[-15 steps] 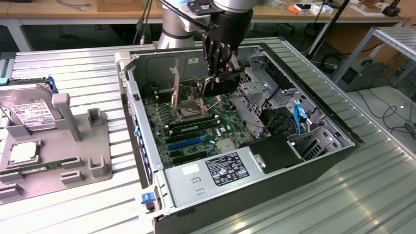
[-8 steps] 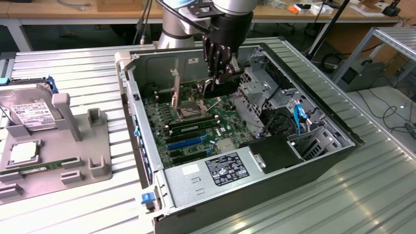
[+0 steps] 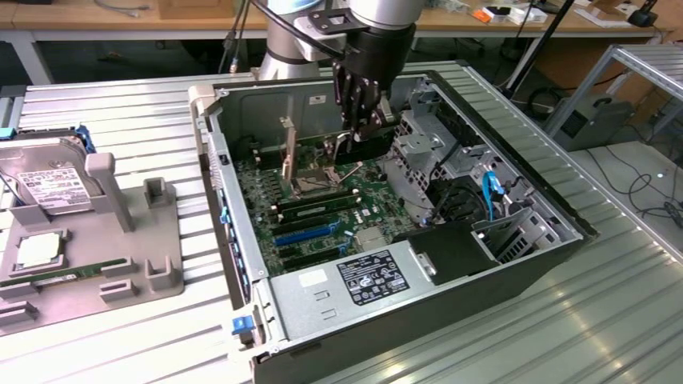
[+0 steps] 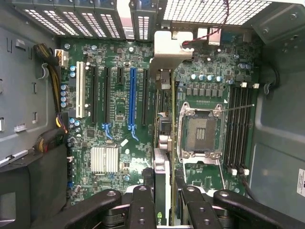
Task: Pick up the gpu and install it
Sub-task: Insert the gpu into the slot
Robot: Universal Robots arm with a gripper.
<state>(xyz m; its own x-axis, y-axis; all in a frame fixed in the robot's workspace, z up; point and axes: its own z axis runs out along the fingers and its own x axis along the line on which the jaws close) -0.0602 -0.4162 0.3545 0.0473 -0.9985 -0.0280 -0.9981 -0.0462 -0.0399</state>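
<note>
Pickup done: gripper [image 3: 361, 128] pinches the gpu [image 3: 363, 150] by its upper edge, upper centre of the exterior view, inside the case [image 3: 533, 268]. Install not done, by my read: the card hangs over the motherboard [image 4: 124, 186], between the blue slot [image 4: 133, 100] and the CPU socket [image 4: 200, 129], unseated. Count: one gpu, one gripper, one case, one blue slot, one empty socket, several memory slots [image 4: 238, 124], one hard drive [image 3: 48, 188] at the exterior view's left edge.

The flat green printed-circuit motherboard [image 4: 202, 174] carries one long blue plastic slot [image 4: 133, 95] and a white plastic slot [image 4: 79, 95] among black ones. The thin rectangular gpu card [image 3: 363, 152] looks black, perhaps with a green mark on its edge. The ribbed metal table [image 3: 128, 104] is silver.
</note>
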